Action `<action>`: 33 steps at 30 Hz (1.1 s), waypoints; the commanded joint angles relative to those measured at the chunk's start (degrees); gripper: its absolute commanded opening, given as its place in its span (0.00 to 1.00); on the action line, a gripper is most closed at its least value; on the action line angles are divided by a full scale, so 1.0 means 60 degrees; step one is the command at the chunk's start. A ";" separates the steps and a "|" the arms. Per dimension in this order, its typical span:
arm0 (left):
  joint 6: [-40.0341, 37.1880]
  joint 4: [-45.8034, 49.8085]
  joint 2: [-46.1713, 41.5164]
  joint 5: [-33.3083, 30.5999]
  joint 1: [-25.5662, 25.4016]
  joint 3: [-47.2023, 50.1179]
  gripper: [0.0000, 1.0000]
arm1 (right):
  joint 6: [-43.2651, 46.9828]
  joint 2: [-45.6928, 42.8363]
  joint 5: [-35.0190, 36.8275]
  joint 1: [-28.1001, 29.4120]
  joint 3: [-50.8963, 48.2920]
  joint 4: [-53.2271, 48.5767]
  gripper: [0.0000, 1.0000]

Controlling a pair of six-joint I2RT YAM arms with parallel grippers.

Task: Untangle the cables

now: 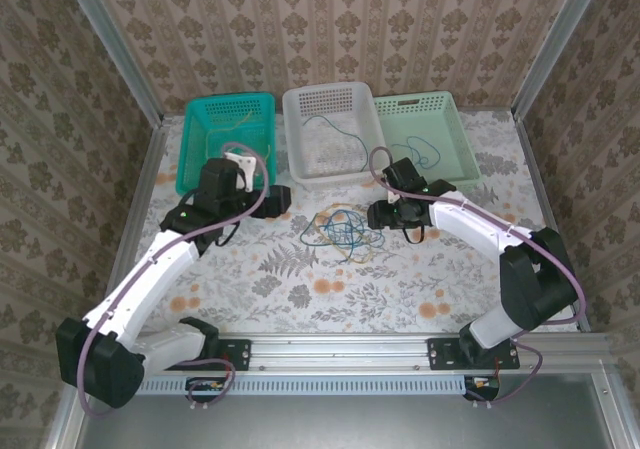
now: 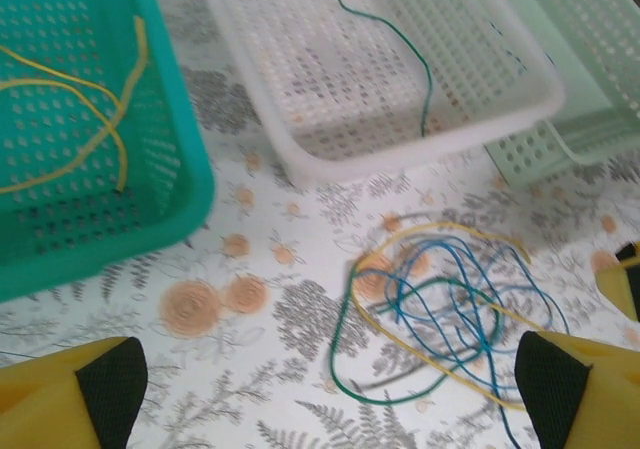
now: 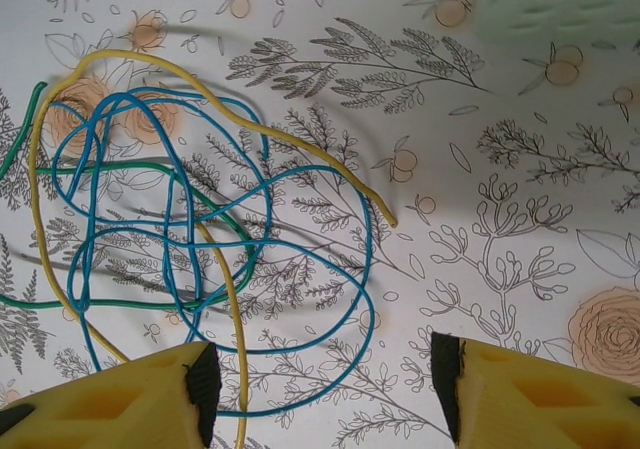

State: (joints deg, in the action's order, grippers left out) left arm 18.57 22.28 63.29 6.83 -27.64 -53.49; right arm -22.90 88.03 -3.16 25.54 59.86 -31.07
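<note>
White arms (image 1: 150, 269) (image 1: 480, 224) bend inward — jaws apart — flanking the cables (image 1: 340, 231).

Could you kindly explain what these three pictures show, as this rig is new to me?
Two white-and-black robot arms, the left arm and the right arm, stand at a floral-patterned table. One picture looks down from above; the others come from a camera on each wrist. Between the arms lies a tangle of thin yellow, blue and green cables. Behind stand a teal plastic basket, a white basket and a pale green basket. Both arms' yellow jaws are open, holding nothing.
</note>
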 commanded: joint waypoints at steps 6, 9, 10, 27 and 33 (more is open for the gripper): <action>0.0234 -0.0498 0.1749 0.1481 -0.0461 -0.0434 0.69 | -0.0792 -0.0137 -0.0459 -0.0031 -0.0147 0.0271 0.67; 0.0231 -0.0703 0.2253 0.1692 -0.0555 -0.0729 0.67 | -0.0656 0.0012 -0.0440 -0.0201 0.0013 0.0528 0.69; 0.0242 -0.0765 0.2343 0.1732 -0.0572 -0.0785 0.68 | -0.0542 0.0123 -0.0400 -0.0280 0.0173 0.0576 0.68; 0.0774 -0.0853 0.2282 0.1454 -0.0608 -0.0239 0.69 | 0.3759 0.3031 0.1070 0.0228 0.2705 -0.0596 0.53; 0.0955 -0.1010 0.2466 0.1483 -0.0608 -0.0269 0.69 | 0.4101 0.3492 0.1328 0.0310 0.2976 -0.0506 0.54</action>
State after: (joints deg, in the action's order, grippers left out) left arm 22.98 17.15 78.26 15.66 -31.09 -55.46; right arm -0.97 107.42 3.14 26.96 75.68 -33.08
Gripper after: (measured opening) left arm 0.689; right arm 0.540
